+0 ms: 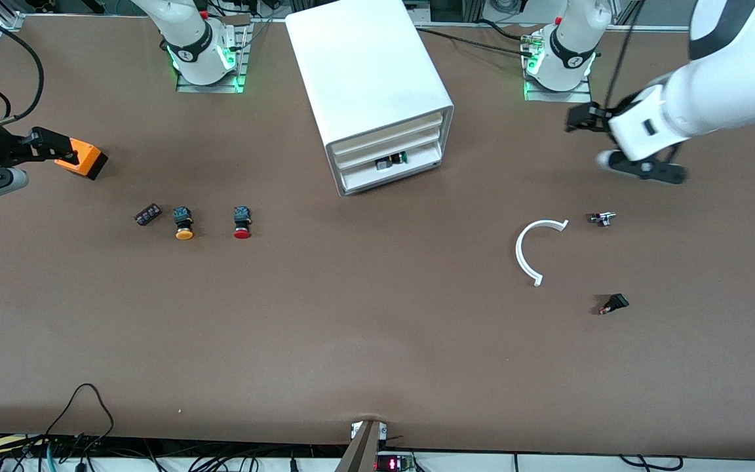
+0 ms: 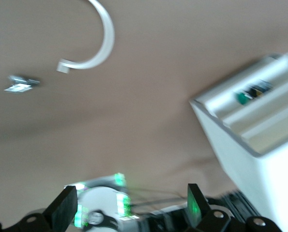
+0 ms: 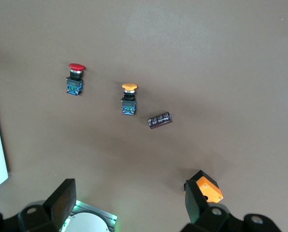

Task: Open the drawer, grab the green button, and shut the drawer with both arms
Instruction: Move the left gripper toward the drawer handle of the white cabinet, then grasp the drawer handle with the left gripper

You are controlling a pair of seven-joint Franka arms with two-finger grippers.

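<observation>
Front view: button (image 1: 392, 161) in drawer (image 1: 387, 172), well apart from left end effector (image 1: 577, 119).

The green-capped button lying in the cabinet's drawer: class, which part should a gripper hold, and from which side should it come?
Probably the black-and-blue body of the button, approached from the drawer's open front side. It lies on its side in the drawer, which seems only slightly pulled out of the cabinet, with the upper drawers overhanging it. The drawer likely doesn't need pulling out further first. The left gripper hangs open toward that arm's end of the table.
</observation>
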